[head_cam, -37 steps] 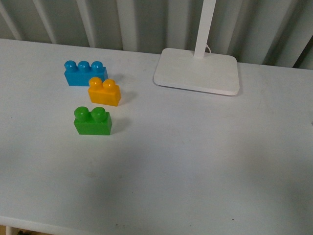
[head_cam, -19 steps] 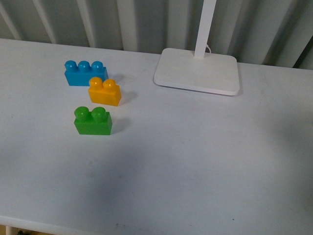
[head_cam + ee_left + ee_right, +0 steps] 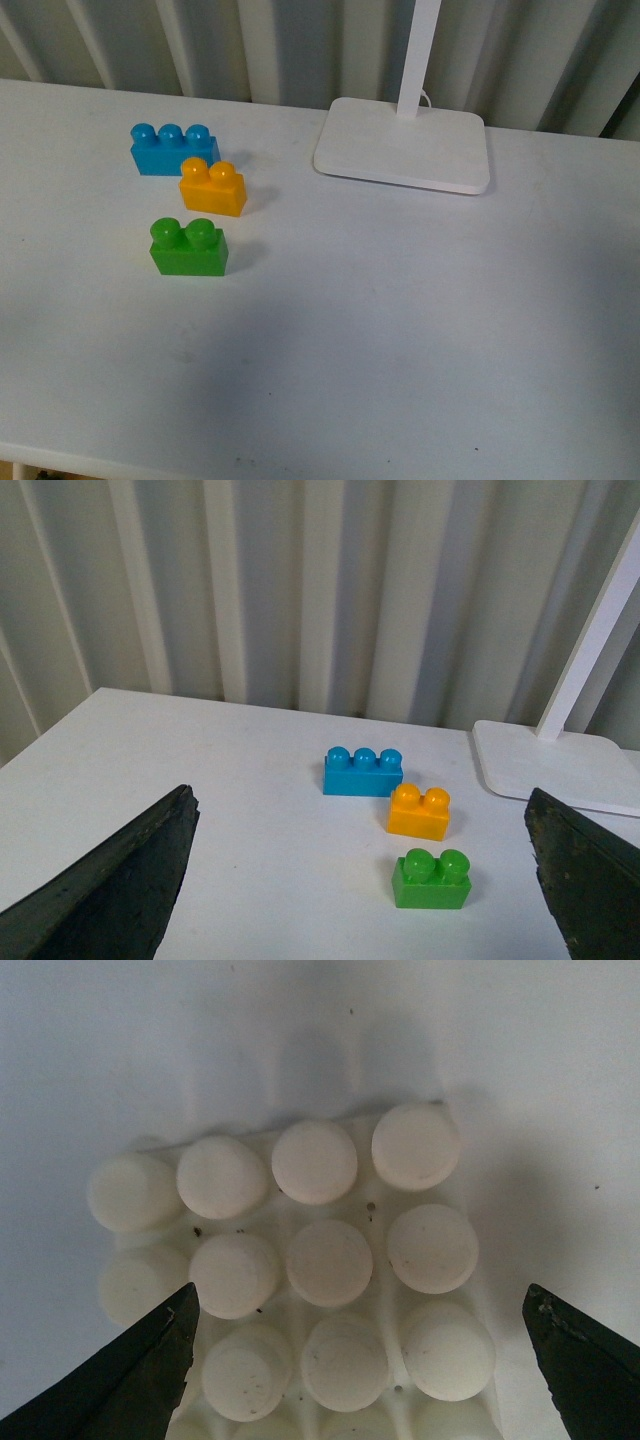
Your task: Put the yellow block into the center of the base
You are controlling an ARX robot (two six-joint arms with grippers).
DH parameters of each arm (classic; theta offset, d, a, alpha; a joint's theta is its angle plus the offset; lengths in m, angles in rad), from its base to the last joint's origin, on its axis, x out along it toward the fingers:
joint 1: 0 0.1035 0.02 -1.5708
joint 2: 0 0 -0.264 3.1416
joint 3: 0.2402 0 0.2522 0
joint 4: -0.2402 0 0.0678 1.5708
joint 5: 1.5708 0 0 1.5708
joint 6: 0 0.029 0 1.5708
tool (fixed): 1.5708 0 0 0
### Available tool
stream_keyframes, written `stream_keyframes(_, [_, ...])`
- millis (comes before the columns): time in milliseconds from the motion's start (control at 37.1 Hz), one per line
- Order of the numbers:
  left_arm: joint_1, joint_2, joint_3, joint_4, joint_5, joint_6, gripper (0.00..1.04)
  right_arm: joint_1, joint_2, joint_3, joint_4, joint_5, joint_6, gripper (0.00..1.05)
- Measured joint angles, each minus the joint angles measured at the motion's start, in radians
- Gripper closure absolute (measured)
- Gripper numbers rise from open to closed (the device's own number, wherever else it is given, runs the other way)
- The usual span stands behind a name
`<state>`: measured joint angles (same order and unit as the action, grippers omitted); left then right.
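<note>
Toward the far left corner of the desk (image 3: 400, 330), the yellow block (image 3: 213, 188) sat just beside a blue block (image 3: 172, 150) and near a green block (image 3: 188, 248). The left tool (image 3: 358, 805) and the right tool (image 3: 358, 1300) were both spread wide, holding nothing. The base (image 3: 328, 1260) lay under the right tool. A tool might bump those close blocks or grab the wrong one.

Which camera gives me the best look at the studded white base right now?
The right wrist view. The base fills it from close above, studs clearly visible, with the right gripper open over it. The front and left wrist views do not show the base at all; they show the yellow block and the smooth lamp foot.
</note>
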<state>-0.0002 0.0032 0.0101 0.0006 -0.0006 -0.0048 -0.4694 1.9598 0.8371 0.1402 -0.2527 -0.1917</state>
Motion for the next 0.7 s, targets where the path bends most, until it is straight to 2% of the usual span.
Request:
stream_keyframes(350, [0.000,0.000,0.000,0.000,0.000,0.000,0.06,0.031,0.079,0.035,-0.023,0.028,-0.065,0.09])
stream_keyframes(566, [0.000,0.000,0.000,0.000,0.000,0.000,0.06,0.062,0.105,0.041,-0.024,0.052,-0.055,0.09])
stream_keyframes(701, [0.000,0.000,0.000,0.000,0.000,0.000,0.06,0.111,0.101,0.021,-0.003,0.071,-0.027,0.09])
